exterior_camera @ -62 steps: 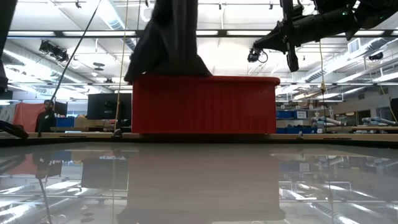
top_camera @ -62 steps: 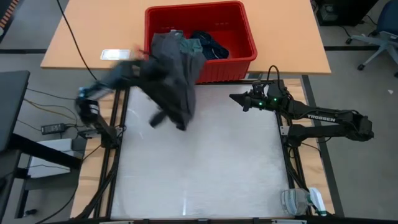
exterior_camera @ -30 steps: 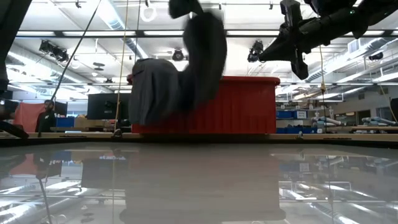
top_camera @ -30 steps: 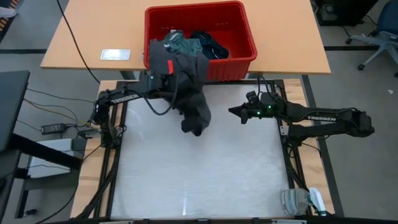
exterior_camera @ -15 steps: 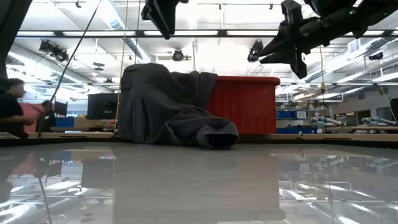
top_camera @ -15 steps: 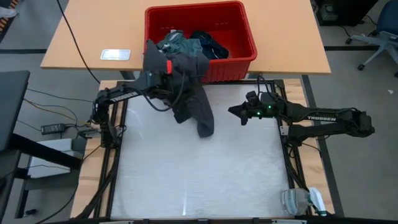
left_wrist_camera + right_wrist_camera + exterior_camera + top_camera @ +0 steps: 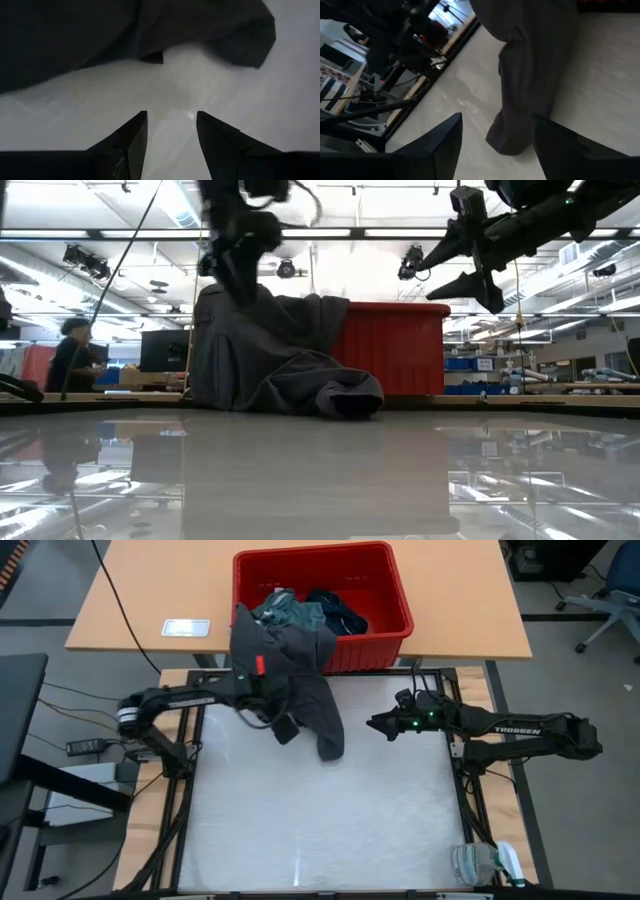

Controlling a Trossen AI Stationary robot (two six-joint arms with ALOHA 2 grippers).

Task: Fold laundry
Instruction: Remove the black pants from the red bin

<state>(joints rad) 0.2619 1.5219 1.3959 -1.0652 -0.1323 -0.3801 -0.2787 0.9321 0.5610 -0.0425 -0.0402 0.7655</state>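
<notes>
High view shows you the charcoal grey piece [image 7: 300,690], soft and rumpled, draped from the red plastic basket [image 7: 385,635] onto the table's [image 7: 330,830] far edge. The left gripper [image 7: 283,728] beside it is parted, empty; the right gripper [image 7: 374,723] spread, empty.

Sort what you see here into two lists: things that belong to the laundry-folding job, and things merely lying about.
Belonging to the job:
charcoal grey garment
teal-green shirt
navy piece

Lying about:
red basket
flat white device
office chair
</notes>
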